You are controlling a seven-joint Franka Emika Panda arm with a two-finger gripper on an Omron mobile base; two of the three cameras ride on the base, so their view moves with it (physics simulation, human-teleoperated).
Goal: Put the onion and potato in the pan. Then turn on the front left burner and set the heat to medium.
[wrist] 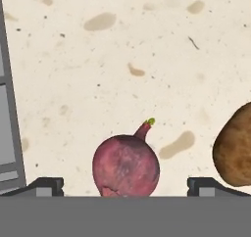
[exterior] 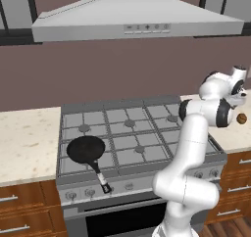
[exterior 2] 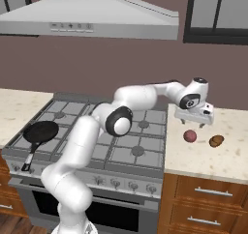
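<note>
The reddish-pink onion (exterior 2: 190,136) lies on the right counter beside the stove. In the hand view the onion (wrist: 126,166) sits between my two fingertips, seen from above. My gripper (exterior 2: 197,124) hangs open just above it, nothing held; in the hand view the gripper (wrist: 126,184) has its jaws spread wide. The orange-brown potato (exterior 2: 216,141) rests just right of the onion, also at the edge of the hand view (wrist: 235,153) and in the left base view (exterior: 241,118). The black pan (exterior: 86,149) sits on the stove's front left corner, covering that burner, its handle pointing forward.
The grey stove grate (exterior 2: 138,151) lies between the pan (exterior 2: 41,131) and the right counter (exterior 2: 227,158). Knobs (exterior: 71,195) line the stove's front panel. A range hood (exterior: 137,20) hangs overhead. My white arm reaches across the stove's right half.
</note>
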